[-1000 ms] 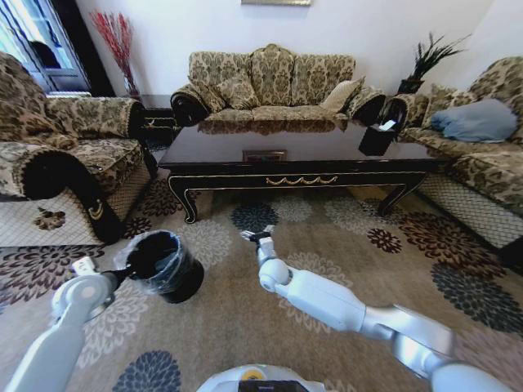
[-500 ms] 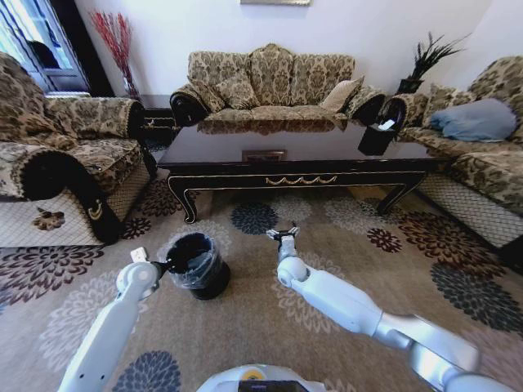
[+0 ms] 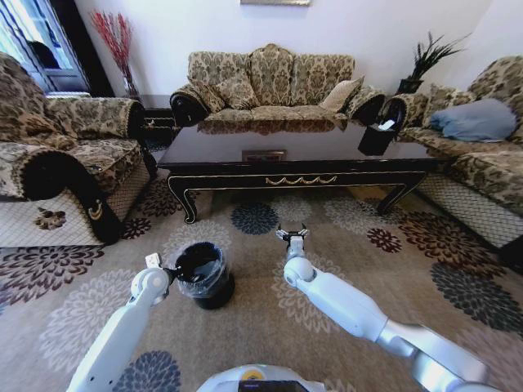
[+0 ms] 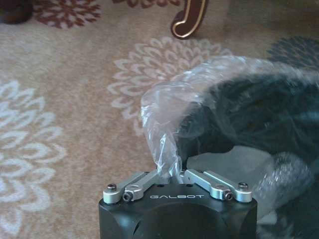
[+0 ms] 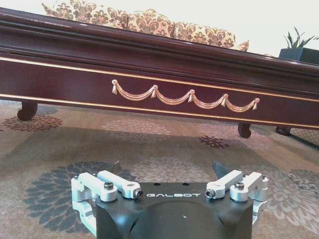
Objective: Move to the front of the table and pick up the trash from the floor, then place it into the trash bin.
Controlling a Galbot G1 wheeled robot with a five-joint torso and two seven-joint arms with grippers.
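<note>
My left gripper (image 3: pixel 169 269) is shut on the clear liner (image 4: pixel 164 114) at the rim of the black trash bin (image 3: pixel 203 273). The bin stands on the patterned floor (image 3: pixel 245 327) in front of the dark table (image 3: pixel 294 175). In the left wrist view the left gripper (image 4: pixel 172 172) pinches the ruffled plastic, with the bin's dark inside (image 4: pixel 259 114) beyond it. My right gripper (image 3: pixel 292 234) is open low over the carpet, to the right of the bin, and holds nothing. In the right wrist view the right gripper (image 5: pixel 167 167) faces the table's gold-trimmed apron (image 5: pixel 184 94). The trash is out of view.
Sofas stand on the left (image 3: pixel 57 155), at the back (image 3: pixel 274 82) and on the right (image 3: pixel 482 147). A black tissue box (image 3: pixel 377 137) sits on the table's right end. A curved table leg (image 4: pixel 189 20) is close to the bin.
My left arm has carried the bin to the right, toward the middle. The right gripper has also shifted right and stayed open.
</note>
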